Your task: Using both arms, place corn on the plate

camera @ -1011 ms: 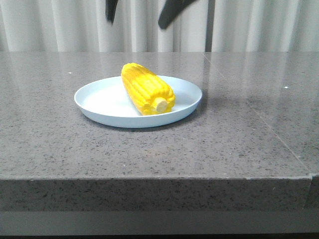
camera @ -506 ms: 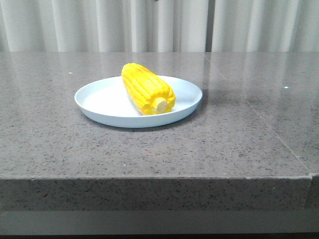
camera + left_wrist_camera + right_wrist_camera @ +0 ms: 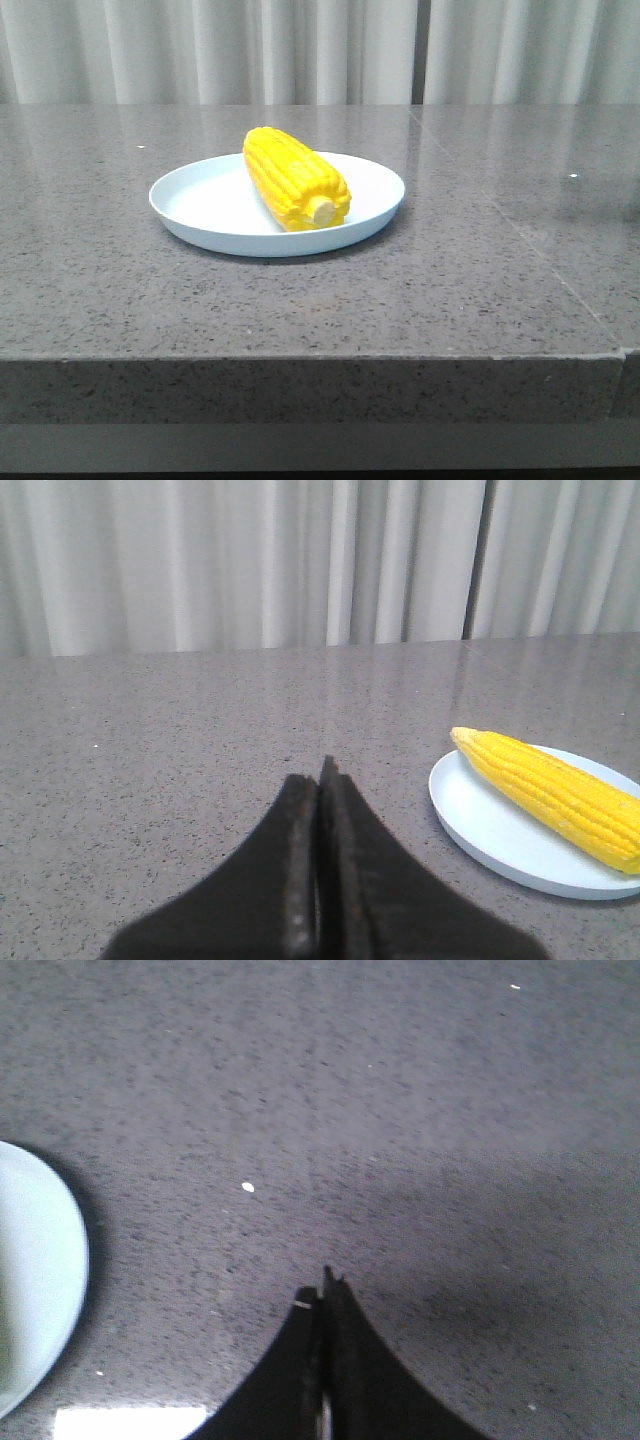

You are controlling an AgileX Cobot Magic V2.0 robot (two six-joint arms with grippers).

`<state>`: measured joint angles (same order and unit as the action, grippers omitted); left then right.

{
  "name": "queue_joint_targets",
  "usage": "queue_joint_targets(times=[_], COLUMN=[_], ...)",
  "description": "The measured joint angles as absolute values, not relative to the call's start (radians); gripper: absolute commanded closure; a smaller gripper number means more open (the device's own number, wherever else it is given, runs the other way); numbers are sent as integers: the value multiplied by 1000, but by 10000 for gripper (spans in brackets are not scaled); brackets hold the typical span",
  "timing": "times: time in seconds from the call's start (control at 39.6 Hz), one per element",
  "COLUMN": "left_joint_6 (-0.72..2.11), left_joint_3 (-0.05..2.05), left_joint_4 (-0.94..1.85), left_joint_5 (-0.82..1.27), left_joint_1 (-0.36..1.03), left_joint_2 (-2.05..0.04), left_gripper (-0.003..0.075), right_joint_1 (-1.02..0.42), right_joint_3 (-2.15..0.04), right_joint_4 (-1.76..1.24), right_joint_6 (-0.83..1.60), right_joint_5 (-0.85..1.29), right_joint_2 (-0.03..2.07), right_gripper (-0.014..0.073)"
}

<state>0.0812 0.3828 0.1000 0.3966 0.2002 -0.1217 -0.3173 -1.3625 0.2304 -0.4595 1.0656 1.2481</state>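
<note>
A grey speckled stone table (image 3: 300, 300) stands before pale pleated curtains (image 3: 300, 50). The corn (image 3: 296, 178), bright yellow with rows of kernels and a pale stub end facing forward, lies diagonally on the pale blue plate (image 3: 190, 200). Left gripper (image 3: 320, 780) and right gripper (image 3: 325, 1290) have fingers pressed together, holding nothing.

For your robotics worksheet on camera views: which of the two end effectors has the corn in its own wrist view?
The left end effector: its view shows the corn lying on the plate. The right end effector sees only plate rim.
</note>
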Motion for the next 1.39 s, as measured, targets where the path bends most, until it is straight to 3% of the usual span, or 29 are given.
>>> queue_joint_targets(times=[0.23, 0.46, 0.73, 1.39], left_joint_6=[81, 81, 81, 81], left_joint_3=[383, 383, 383, 383], left_joint_4=[100, 100, 100, 100], left_joint_5=[397, 397, 397, 397], left_joint_1=[200, 200, 200, 200], left_joint_2=[-122, -122, -122, -122], left_gripper=[741, 741, 741, 741], right_joint_1=[-292, -292, -292, -292], right_joint_3=[-1035, -668, -412, -387], right_joint_4=[236, 269, 350, 356], right_joint_6=[-464, -464, -464, -464], right_joint_5=[927, 653, 447, 412], right_joint_2=[952, 591, 233, 165], right_gripper=[663, 663, 663, 663])
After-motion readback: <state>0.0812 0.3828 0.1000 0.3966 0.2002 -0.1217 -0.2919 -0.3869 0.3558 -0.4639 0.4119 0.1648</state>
